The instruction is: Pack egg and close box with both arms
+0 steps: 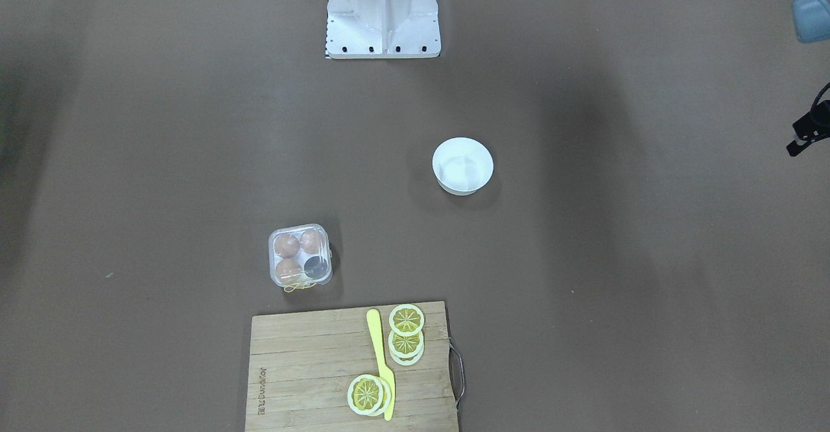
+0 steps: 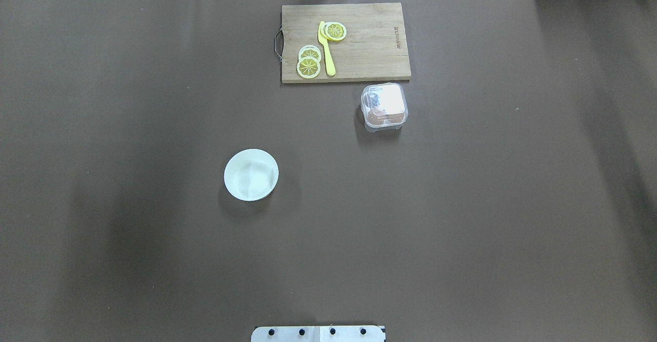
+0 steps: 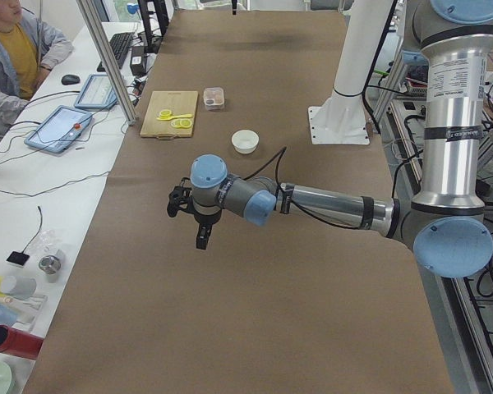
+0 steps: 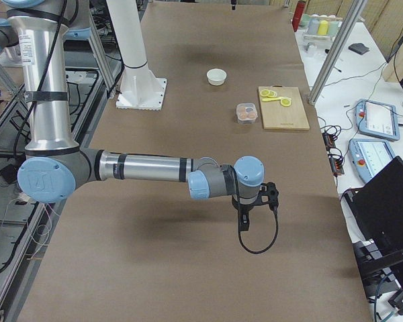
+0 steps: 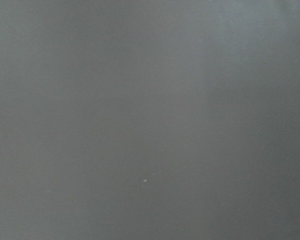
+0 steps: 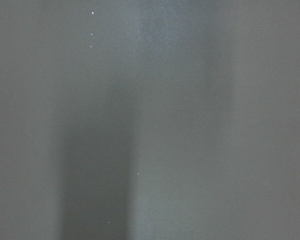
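The clear plastic box (image 1: 300,257) stands near the cutting board and also shows in the overhead view (image 2: 384,107). Three light-brown eggs (image 1: 286,246) sit in its cells, and the fourth cell (image 1: 316,264) looks dark and empty. The clear lid lies down over the cells. A yellow loop (image 1: 297,286) hangs at its front. My left gripper (image 3: 199,230) hovers over bare table far from the box. My right gripper (image 4: 244,218) does the same at the other end. I cannot tell whether either is open or shut. Both wrist views show only blurred table.
A round white bowl (image 1: 462,165) stands mid-table and looks empty. A wooden cutting board (image 1: 305,367) carries lemon slices (image 1: 406,320) and a yellow knife (image 1: 382,360). The white robot base (image 1: 382,10) is at the table's robot side. A person (image 3: 12,57) sits at a side desk.
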You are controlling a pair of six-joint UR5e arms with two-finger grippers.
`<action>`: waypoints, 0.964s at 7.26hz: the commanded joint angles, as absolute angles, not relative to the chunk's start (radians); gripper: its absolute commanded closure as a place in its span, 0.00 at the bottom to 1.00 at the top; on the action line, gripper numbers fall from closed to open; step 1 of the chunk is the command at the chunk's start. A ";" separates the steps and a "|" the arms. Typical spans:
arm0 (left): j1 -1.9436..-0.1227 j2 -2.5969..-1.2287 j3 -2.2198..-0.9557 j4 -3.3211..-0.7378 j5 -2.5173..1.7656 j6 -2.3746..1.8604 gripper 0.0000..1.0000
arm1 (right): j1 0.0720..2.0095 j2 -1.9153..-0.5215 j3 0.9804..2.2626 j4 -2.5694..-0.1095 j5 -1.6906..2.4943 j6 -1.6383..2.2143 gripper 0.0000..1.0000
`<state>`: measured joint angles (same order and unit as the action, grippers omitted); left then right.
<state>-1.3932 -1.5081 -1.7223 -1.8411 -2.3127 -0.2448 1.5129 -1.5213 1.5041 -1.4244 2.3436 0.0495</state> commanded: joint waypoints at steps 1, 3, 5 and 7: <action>-1.446 -1.482 -1.640 -1.806 -2.298 -0.063 0.02 | 1.531 -1.516 1.512 -1.450 2.342 0.023 0.00; -1.471 -1.502 -1.650 -1.687 -2.298 -0.038 0.02 | 1.534 -1.522 1.516 -1.448 2.341 0.021 0.00; -1.477 -1.540 -1.658 -1.519 -2.299 -0.025 0.02 | 1.526 -1.525 1.517 -1.453 2.342 -0.003 0.00; -1.479 -1.536 -1.658 -1.523 -2.304 -0.028 0.02 | 1.514 -1.526 1.528 -1.453 2.341 -0.005 0.00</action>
<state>-1.4775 -1.5376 -1.6573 -1.5306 -2.3019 -0.0277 1.5213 -1.5247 1.5207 -1.4522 2.3414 -0.0018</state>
